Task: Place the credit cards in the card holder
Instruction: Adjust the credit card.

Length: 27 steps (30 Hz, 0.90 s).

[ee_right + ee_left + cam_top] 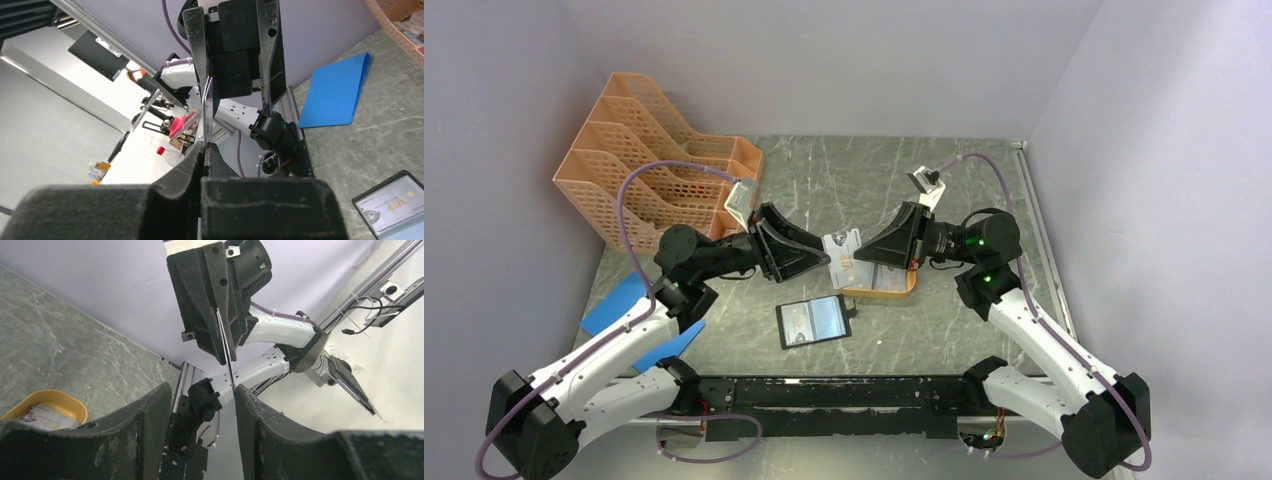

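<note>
My right gripper [861, 254] is shut on two thin credit cards [842, 250], held upright on edge above the table. In the right wrist view the cards [205, 107] rise edge-on from its closed tips [206, 145]. Facing it, my left gripper [825, 262] is open, and the cards [226, 347] reach down between its fingers [202, 390], close to the right fingertip [250, 405]. The black card holder [814, 321] lies open on the table in front, with a pale card in its clear pocket [392, 202].
An orange oval tray [894, 290] sits just under the grippers with another card in it [42, 416]. An orange mesh file rack [654, 170] stands at the back left. A blue sheet [624, 305] lies under the left arm.
</note>
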Tool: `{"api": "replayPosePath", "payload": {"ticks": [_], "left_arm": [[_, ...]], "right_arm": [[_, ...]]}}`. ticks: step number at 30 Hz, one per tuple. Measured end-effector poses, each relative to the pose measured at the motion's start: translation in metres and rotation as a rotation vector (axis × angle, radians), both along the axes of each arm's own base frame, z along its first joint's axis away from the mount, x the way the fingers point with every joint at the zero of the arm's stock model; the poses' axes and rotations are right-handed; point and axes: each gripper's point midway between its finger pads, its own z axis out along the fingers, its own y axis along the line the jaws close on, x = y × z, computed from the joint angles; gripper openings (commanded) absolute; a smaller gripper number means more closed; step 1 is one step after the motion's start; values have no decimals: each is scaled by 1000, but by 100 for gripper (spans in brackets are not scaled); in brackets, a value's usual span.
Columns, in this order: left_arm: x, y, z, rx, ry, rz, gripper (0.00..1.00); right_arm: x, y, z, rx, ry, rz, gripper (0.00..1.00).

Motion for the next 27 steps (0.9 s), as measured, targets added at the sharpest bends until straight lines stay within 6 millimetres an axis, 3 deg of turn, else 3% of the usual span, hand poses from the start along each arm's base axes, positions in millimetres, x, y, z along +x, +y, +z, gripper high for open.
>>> {"api": "replayPosePath", "payload": {"ticks": [27], "left_arm": [[0,5,7,-31,-5,5,55]], "right_arm": [[-2,-1,2,6,-7,1,0]]}}
